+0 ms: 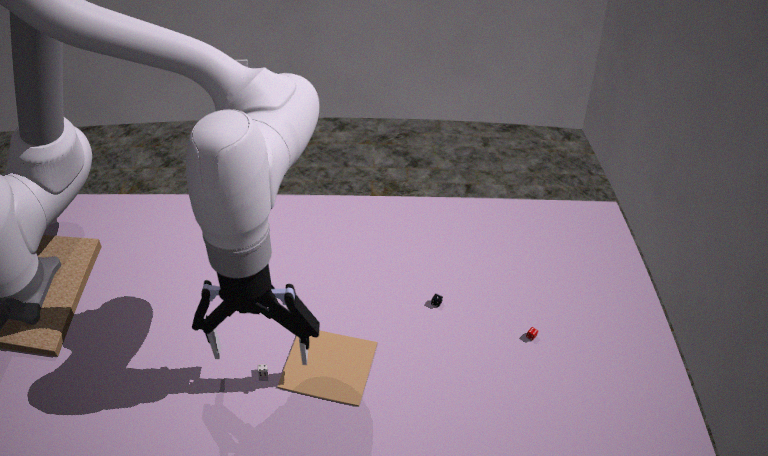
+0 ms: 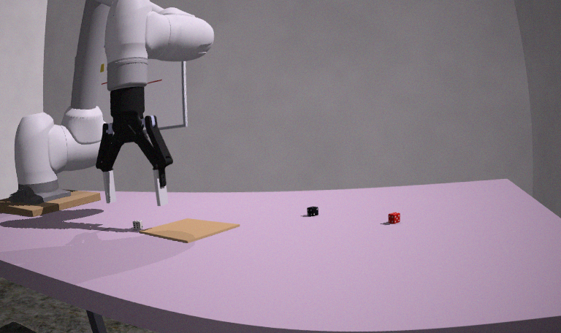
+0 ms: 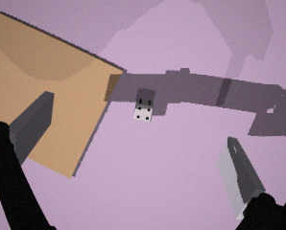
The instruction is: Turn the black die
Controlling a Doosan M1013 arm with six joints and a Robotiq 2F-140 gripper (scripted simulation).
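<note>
- I had the gripper (image 1: 261, 360) (image 2: 134, 204) (image 3: 139, 130) spread wide, left of centre
- White die (image 1: 262, 372) (image 2: 137, 225) (image 3: 143, 111) sat lower left
- Black die (image 1: 436, 300) (image 2: 313, 211) lay right of centre

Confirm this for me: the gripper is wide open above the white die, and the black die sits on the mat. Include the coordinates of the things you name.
The black die (image 1: 436, 300) (image 2: 313, 211) is not on the mat (image 1: 334, 366) (image 2: 190, 230) (image 3: 81, 129); the top view shows it on the table, away from the mat. The gripper (image 1: 260, 360) (image 2: 135, 204) (image 3: 139, 130) is wide open above the white die (image 1: 262, 372) (image 2: 137, 225) (image 3: 143, 114).
</note>
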